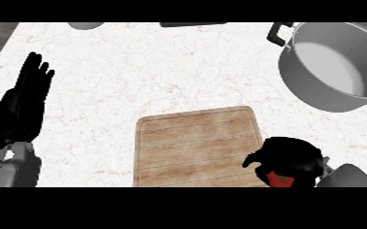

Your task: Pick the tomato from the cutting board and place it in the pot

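Counter (pixel 143 68): right robot hand (pixel 290 157) curled round tomato (pixel 279 179), beside cutting board (pixel 195 148).

The white worktop (pixel 143 68) looks like polished stone, smooth, with faint reddish veining through it. The rectangular light-brown cutting board (pixel 193 145) is matt wood with visible grain and fine lines running across it. The round grey pot (pixel 301 85) reads as brushed metal with a soft sheen on its wall and a paler, smooth inside; its handle is dark and matt. The black right hand (pixel 290 157) is matt, and the red tomato (pixel 278 178) showing beneath it looks smooth.
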Robot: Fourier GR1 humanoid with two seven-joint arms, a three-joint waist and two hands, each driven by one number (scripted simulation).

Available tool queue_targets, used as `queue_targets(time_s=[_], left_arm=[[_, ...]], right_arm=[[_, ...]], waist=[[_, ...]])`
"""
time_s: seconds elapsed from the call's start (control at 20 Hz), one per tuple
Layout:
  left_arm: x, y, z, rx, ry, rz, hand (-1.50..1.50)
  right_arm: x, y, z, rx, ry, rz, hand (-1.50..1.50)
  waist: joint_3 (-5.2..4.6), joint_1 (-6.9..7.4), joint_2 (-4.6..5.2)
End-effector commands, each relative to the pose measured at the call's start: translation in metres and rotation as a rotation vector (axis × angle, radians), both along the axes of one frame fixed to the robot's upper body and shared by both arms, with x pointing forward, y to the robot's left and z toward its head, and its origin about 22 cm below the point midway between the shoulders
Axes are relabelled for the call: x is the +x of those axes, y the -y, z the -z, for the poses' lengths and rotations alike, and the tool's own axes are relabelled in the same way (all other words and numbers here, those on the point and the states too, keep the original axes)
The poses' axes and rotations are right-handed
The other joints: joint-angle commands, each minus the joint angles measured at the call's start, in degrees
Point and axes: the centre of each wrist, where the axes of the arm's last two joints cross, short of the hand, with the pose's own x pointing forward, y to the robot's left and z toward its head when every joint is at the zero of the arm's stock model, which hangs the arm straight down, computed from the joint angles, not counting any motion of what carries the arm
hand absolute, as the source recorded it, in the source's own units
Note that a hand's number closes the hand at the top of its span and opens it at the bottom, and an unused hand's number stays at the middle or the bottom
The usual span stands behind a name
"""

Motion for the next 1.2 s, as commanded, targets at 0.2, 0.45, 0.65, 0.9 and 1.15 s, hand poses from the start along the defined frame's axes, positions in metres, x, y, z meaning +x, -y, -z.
queue_targets(time_s=[0.2,0.45,0.65,0.9,1.15], left_arm=[[-0.018,-0.017,0.005,-0.001,0.004,-0.045,0.00],[-0.015,-0.012,0.004,0.001,-0.016,-0.032,0.00],[-0.018,0.003,0.002,0.007,0.003,-0.011,0.00],[-0.007,0.006,-0.010,-0.003,0.006,0.017,0.00],[0.007,0.017,-0.001,-0.004,0.007,0.079,0.00]], right_arm=[[-0.085,0.118,-0.036,0.109,-0.014,0.066,1.50],[-0.081,0.142,-0.072,0.454,0.073,0.284,1.50],[-0.090,0.173,-0.097,0.647,0.154,0.431,1.50],[-0.096,0.206,-0.150,0.797,0.157,0.553,1.50],[-0.097,0.245,-0.189,0.819,0.217,0.693,1.50]], waist=[[0.05,-1.76,0.21],[-0.02,-1.81,0.49],[0.07,-0.78,0.47],[0.03,1.17,0.96],[0.11,3.86,1.56]])
